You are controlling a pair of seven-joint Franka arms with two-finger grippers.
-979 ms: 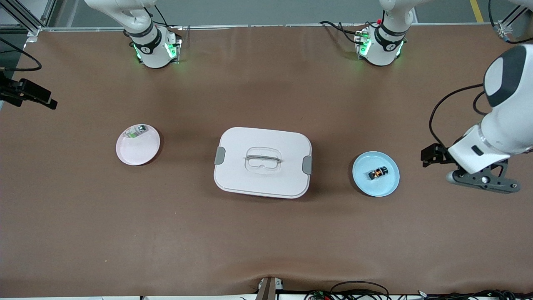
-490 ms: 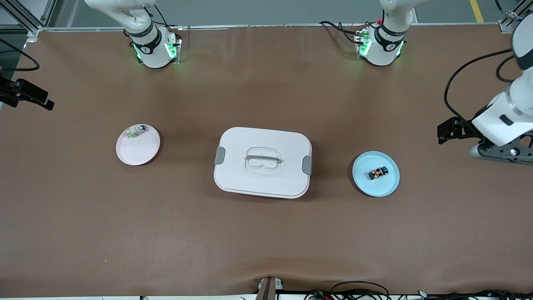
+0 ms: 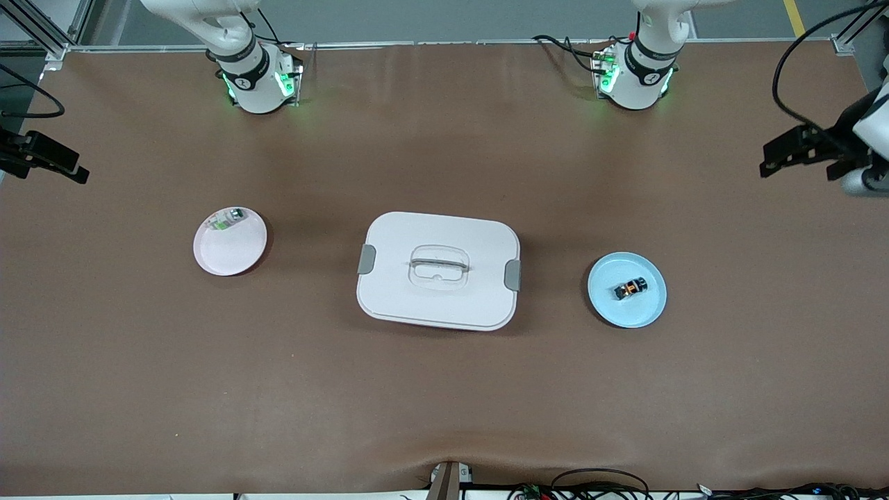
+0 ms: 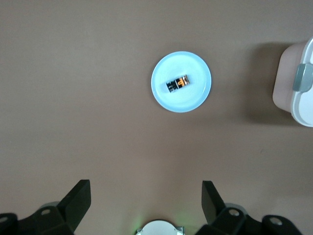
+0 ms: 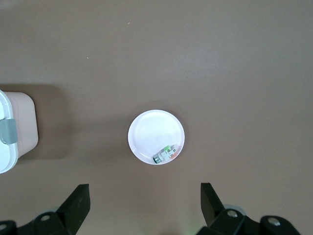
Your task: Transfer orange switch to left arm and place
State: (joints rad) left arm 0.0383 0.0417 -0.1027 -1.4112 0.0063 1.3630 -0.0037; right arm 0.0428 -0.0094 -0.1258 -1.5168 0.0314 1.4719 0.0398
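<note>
The orange switch [image 3: 630, 287] lies on a blue plate [image 3: 625, 312] at the left arm's end of the table; it also shows in the left wrist view [image 4: 178, 83]. The white box [image 3: 437, 236] stands mid-table between the two plates. My left gripper [image 4: 144, 188] is open and empty, high over bare table beside the blue plate [image 4: 181, 104]. Its hand [image 3: 812, 149] shows at the edge of the front view. My right gripper [image 5: 145, 191] is open and empty, high over the table near a pink plate [image 5: 151, 129].
The pink plate [image 3: 233, 253] at the right arm's end holds a small green-and-silver component [image 3: 228, 219]. The right hand's black mount [image 3: 45, 158] shows at the front view's edge. A corner of the box shows in each wrist view [image 4: 298, 83] [image 5: 12, 129].
My left arm's hand has swung away from the blue plate toward the robots' side and the table's end. The right arm has barely moved. Switch, plates and box have not moved.
</note>
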